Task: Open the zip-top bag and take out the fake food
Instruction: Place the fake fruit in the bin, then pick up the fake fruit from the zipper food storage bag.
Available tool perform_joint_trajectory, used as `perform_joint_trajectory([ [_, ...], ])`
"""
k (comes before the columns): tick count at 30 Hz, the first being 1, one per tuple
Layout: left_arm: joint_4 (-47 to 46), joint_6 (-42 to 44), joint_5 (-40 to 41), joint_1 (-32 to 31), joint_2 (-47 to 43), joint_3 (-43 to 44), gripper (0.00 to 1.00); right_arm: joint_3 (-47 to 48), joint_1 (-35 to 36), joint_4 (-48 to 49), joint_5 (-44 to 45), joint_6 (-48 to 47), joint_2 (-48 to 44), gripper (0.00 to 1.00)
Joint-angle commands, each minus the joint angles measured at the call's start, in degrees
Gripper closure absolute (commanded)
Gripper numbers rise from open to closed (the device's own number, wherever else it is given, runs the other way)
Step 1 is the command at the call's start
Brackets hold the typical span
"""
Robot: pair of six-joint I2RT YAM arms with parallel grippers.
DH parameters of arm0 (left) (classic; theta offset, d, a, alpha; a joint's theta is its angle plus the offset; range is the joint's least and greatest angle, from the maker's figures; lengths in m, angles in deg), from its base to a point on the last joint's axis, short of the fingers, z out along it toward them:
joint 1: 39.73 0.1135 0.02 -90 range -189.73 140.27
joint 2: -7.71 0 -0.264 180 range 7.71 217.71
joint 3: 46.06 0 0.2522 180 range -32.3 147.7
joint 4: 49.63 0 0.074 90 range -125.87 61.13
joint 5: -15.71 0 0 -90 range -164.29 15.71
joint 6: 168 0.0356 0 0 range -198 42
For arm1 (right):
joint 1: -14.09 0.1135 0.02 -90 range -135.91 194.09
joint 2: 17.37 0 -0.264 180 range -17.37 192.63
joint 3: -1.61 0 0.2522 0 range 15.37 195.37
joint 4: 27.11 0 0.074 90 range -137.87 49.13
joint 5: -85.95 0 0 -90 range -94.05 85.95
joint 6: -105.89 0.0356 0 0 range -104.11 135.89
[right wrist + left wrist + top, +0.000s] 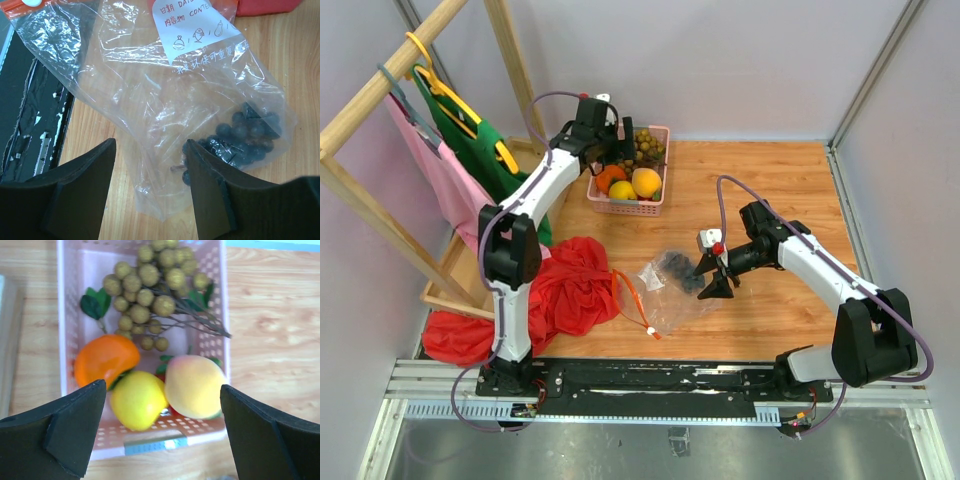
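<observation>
**Item: zip-top bag [165, 90].** Clear, thin, crinkled film, lying flat on the table [770, 180] directly beneath and ahead of the right gripper [150, 150]. The orange zip strip [15, 7] sits at the far-left end from that gripper, and a white printed label [195, 30] lies straight ahead of it.
- Handling (judged): very light, limp and slippery. It is likely to slide or bunch rather than resist a pull. Best held at the stiffer zip strip or a corner, not on the loose middle film.

**Item: fake food.**
- The dark purple bunch [245, 135] is inside the bag, just beyond the right gripper's right-hand finger. Judged light, hard and knobbly, with beads that may snag the film. Take it by its stem or pinch it through the bag's closed end.
- The tan bunch [150, 295], orange fruit [105, 360], lemon [137, 400] and yellow-orange fruit [192, 385] lie in the pink basket [222, 340], directly under the left gripper [162, 390].

**Effectors.**
- Right gripper: jaws parted, with film showing in the gap and nothing pinched.
- Left gripper: jaws spread fully, empty.

**Nearby.** A red cloth [570, 285] lies beyond the zip end of the bag.
</observation>
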State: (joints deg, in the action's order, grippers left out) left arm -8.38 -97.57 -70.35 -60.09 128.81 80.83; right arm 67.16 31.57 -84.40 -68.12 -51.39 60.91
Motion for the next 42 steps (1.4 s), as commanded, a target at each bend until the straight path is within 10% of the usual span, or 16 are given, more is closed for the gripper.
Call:
perform_joint_trajectory([
  [1, -6.22, 1.41, -11.56, 0.16, -8.79, -6.44, 0.01, 0.51, -1.65, -0.42, -1.63, 0.34, 0.21, 0.40],
  [25, -14.21, 15.31, -18.44, -14.95, -41.55, -32.17, 0.01, 1.97, -4.02, -1.04, -1.37, 1.38, 1.56, 0.40],
  [42, -30.48, 0.46, -13.97, -14.88, -74.55, -59.99, 0.01, 3.56, -4.82, -1.77, -0.82, 2.33, 2.23, 0.40],
])
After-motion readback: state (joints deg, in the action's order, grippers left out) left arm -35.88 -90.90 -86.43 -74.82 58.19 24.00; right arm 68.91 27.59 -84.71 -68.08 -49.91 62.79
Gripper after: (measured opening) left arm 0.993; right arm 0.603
